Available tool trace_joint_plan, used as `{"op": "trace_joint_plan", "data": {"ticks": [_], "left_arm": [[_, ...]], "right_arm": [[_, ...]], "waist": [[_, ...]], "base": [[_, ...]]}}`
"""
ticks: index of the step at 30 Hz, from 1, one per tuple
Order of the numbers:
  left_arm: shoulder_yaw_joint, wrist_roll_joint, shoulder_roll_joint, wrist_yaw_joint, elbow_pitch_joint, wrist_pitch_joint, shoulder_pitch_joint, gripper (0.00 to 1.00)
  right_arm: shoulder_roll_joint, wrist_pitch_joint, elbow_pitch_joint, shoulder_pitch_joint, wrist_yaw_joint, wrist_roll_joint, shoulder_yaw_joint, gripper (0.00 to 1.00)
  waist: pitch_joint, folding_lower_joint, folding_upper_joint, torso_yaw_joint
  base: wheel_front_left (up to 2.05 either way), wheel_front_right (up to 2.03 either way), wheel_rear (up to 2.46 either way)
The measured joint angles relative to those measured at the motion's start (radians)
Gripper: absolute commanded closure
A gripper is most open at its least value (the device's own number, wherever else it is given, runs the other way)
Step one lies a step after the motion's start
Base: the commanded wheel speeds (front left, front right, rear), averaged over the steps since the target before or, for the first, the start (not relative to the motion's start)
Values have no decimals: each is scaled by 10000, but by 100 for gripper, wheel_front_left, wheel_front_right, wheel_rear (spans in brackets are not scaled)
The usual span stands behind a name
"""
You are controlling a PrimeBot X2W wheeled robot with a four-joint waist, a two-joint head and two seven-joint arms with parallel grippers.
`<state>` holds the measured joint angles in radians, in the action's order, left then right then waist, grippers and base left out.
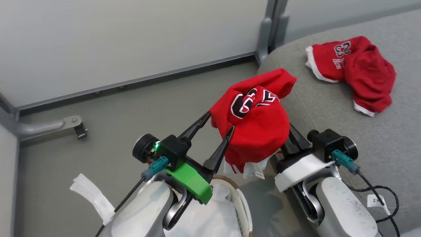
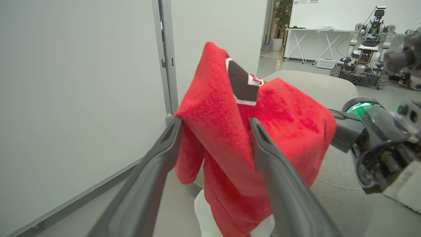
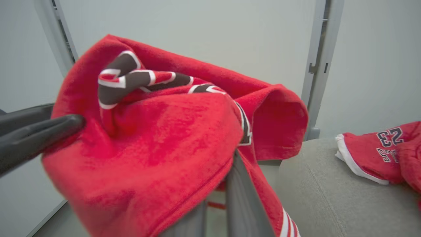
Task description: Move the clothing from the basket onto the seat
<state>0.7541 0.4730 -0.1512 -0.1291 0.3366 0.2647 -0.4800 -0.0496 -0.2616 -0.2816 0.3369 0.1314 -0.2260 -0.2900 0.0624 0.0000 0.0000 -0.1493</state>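
- The right gripper [image 1: 293, 136] is reaching in from 5 o'clock in the head view. Its jaws are pinching the held garment [image 1: 255, 121], and the red cloth is draping over its fingers [image 3: 241, 197] and hiding their tips.
- The left gripper [image 1: 219, 122] is coming in from 7 o'clock with its fingers [image 2: 263, 144] spread wide. In the left wrist view a fold of the cloth is hanging between them, and they are not clamping it.
- The held garment is hanging in the air at the centre of the head view. It is off the rounded corner of the seat [image 1: 329, 108], and white tags are dangling from it toward 6 o'clock.
- The basket [image 1: 232, 184] is sitting at 6 o'clock, below the held garment. Its brown rim and white liner [image 1: 213, 214] are showing between the two forearms.
- The second garment [image 1: 357, 70] is lying crumpled on the seat at 2 o'clock, with its number 23 facing up. It is well apart from the held garment.
- Another robot [image 2: 361, 56] is standing at 2 o'clock in the left wrist view, far back in the room.
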Motion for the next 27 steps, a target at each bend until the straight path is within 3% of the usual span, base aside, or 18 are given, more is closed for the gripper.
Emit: {"op": "trace_joint_plan", "data": {"ticks": [13,22,27], "left_arm": [[-146,-284,-203,0,42,2,201,0],[-46,-150,-1043,0,-132,0,19,0],[63,-56,-1559,0,-428,0,-277,0]], "right_arm": [[-13,0,729,-477,0,73,1208,100],[-96,0,545,2171,-2,1563,3400,100],[-848,0,-100,4078,0,2579,4357,100]], "waist": [[624,0,0,-2921],[1829,1,0,-3450],[2668,1,0,-3278]], "base": [[0,0,0],[0,0,0],[0,0,0]]}}
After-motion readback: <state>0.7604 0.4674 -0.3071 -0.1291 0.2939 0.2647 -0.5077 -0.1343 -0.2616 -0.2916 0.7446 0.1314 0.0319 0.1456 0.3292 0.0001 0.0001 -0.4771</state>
